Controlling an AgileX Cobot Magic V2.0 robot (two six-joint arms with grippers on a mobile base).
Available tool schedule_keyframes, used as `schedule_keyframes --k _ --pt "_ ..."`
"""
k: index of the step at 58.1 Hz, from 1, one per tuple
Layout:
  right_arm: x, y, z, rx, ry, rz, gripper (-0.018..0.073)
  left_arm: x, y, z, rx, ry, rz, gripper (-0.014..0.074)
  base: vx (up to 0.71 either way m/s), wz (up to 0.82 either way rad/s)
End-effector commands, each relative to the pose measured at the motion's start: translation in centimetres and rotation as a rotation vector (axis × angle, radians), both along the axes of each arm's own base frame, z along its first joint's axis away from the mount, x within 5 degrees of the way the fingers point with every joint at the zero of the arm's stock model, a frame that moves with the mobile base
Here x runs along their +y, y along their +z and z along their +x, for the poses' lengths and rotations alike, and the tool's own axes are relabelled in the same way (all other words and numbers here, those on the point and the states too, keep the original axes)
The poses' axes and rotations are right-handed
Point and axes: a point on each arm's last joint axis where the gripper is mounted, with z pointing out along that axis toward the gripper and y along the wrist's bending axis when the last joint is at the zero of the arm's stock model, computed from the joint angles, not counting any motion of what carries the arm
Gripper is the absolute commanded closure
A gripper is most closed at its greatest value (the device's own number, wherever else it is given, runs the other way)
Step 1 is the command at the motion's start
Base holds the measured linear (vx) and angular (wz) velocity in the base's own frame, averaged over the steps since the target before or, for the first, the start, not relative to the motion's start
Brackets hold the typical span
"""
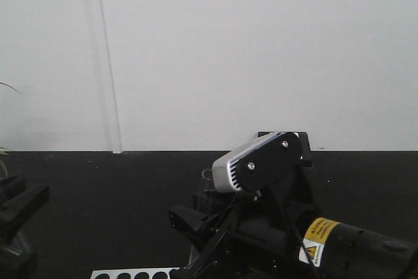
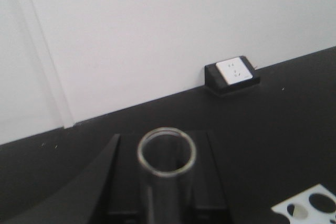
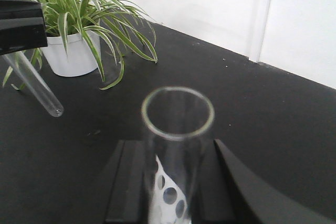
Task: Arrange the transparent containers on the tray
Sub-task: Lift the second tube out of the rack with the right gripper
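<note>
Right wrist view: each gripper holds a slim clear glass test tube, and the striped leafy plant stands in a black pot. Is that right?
Not quite. The round pot holding the striped leafy plant is white, not black, as the right wrist view shows. The rest stands: the right gripper holds one slim clear glass test tube in its jaws, the left gripper a second test tube.

Your black left gripper [image 2: 160, 148] pinches a slim clear glass test tube [image 2: 165, 192] between its fingers [image 2: 107, 177], rim facing the wrist. Your black right gripper [image 3: 170, 148] clamps a second clear test tube [image 3: 176, 182] likewise, its black arm [image 1: 353, 243] low at near right.
</note>
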Motion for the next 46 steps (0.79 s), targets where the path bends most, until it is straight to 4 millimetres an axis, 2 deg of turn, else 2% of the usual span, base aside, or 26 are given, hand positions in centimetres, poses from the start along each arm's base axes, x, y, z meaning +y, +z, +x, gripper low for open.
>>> schedule_keyframes --k 1,14,46 --pt "-0.97 3.22 -0.59 -0.105 -0.013 0.087 0.054 0.25 2.01 -0.84 -0.051 0.001 -0.027 0.0531 0.0 0.0" --pt "-1.0 2.7 -0.81 -0.062 0.002 0.045 0.054 0.56 1.09 -1.23 0.057 0.021 0.002 0.0531 0.0 0.0" --pt "-1.01 2.93 -0.74 -0.086 -0.002 0.057 0.054 0.48 1.15 -1.07 0.042 0.017 -0.001 0.0531 0.0 0.0"
